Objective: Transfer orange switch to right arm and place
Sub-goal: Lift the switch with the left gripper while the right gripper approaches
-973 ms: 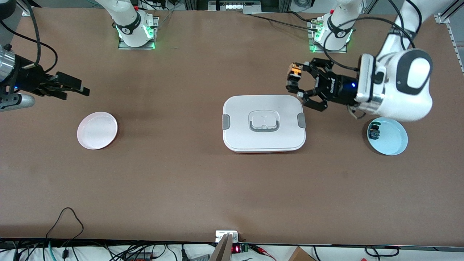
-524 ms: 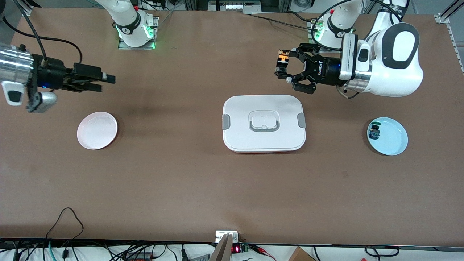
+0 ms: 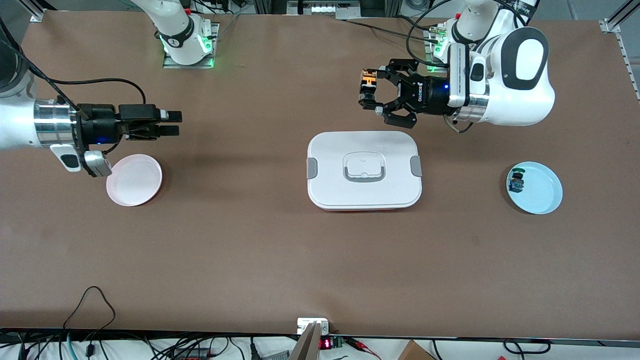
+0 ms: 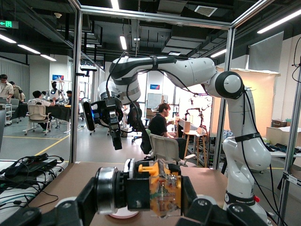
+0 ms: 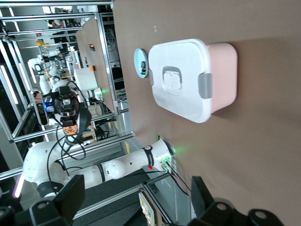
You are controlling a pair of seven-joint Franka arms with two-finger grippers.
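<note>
My left gripper (image 3: 367,90) is shut on the orange switch (image 3: 368,81) and holds it in the air, sideways, over bare table between the white box and the left arm's base. In the left wrist view the switch (image 4: 162,188) fills the space between the fingers, black body and silver ring to one side, orange body to the other. The right arm's gripper (image 3: 173,123) hangs open and empty over the table near the pink plate (image 3: 134,180), pointing toward the left gripper. It also shows in the left wrist view as the right gripper (image 4: 114,129).
A white-lidded box (image 3: 364,170) with grey latches sits mid-table. A light blue plate (image 3: 537,190) at the left arm's end holds a small green-and-blue switch (image 3: 516,181). The right wrist view shows the box (image 5: 181,80) and the blue plate (image 5: 140,62).
The left gripper carried the orange switch away from the blue plate, toward the table's middle. The right gripper swung in from its end of the table toward the middle, staying open.
</note>
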